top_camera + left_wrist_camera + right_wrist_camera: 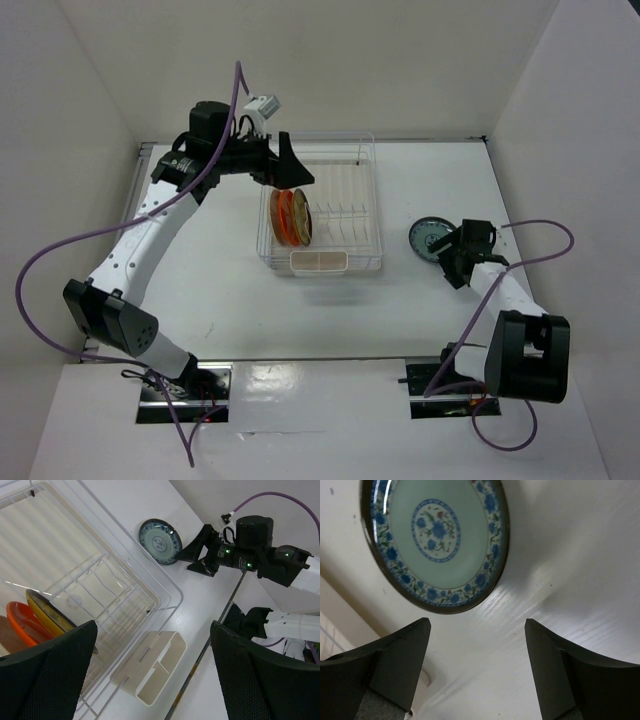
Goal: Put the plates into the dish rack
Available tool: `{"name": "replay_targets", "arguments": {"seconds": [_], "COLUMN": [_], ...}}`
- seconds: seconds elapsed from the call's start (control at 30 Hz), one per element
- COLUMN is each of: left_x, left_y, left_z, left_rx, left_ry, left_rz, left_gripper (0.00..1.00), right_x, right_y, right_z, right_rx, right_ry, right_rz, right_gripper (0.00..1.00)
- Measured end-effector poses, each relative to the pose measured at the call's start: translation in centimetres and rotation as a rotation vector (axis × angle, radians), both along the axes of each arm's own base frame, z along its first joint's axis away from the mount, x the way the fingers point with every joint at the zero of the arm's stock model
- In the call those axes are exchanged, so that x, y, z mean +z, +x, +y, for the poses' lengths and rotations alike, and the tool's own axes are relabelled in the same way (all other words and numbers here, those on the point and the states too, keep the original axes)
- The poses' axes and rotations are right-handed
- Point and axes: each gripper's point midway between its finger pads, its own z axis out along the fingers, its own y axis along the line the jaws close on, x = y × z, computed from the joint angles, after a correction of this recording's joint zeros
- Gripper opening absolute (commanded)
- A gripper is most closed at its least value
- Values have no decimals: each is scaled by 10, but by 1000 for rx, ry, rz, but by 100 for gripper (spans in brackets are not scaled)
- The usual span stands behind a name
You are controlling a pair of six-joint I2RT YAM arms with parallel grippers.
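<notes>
Right pincer is spread wide with nothing in it. The blue-green plate lies flat on the table, just ahead of the fingertips and a little toward the finger on the left of the wrist view. A strip of bare table shows between tips and rim, so there's no contact yet.

This looks like the reach for that plate, and the grip is the tricky part. A flat plate gives the fingers only its low rim. The pincer should first shift across until the rim sits square between the fingers. Then it should go in low, one finger over the lip onto the inner face and the other outside and under the edge. The close wants to be slow, because the tabletop looks glossy and a nudge could send the plate skating away.

Across from it, the left pincer is also spread and empty, hanging above the dish rack. Under it, the orange plate and yellow plate stand on edge in the tines. The beige holder sits at the rack's end, well away from its fingers.

Free tines lie beyond the yellow plate. The carry should tip the blue-green plate upright before lowering it, and the left pincer needs to be out of the way first.
</notes>
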Motion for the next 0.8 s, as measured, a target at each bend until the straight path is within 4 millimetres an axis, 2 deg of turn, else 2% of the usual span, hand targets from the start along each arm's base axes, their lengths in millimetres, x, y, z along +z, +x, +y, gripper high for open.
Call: {"name": "replay_targets", "arguments": {"seconds": [0.1, 0.27, 0.5, 0.7, 0.8], "left_x": [0, 0, -1, -4, -5], "left_y": [1, 4, 7, 5, 4], "left_z": [2, 8, 13, 14, 14], "left_rx": [4, 11, 27, 27, 27], "left_ry": [-1, -6, -3, 2, 3], "left_rz": [2, 4, 15, 31, 37], "left_gripper": [99, 99, 99, 99, 99], "right_x": [-9, -19, -27, -29, -30], "right_y": [-1, 4, 7, 22, 31], "right_z": [-3, -5, -14, -25, -34], "right_rx": [-22, -29, -65, -108, -133], "right_ry": [-6, -11, -43, -49, -44], "right_rz": [29, 29, 31, 11, 20], "right_gripper": [81, 69, 62, 50, 40]}}
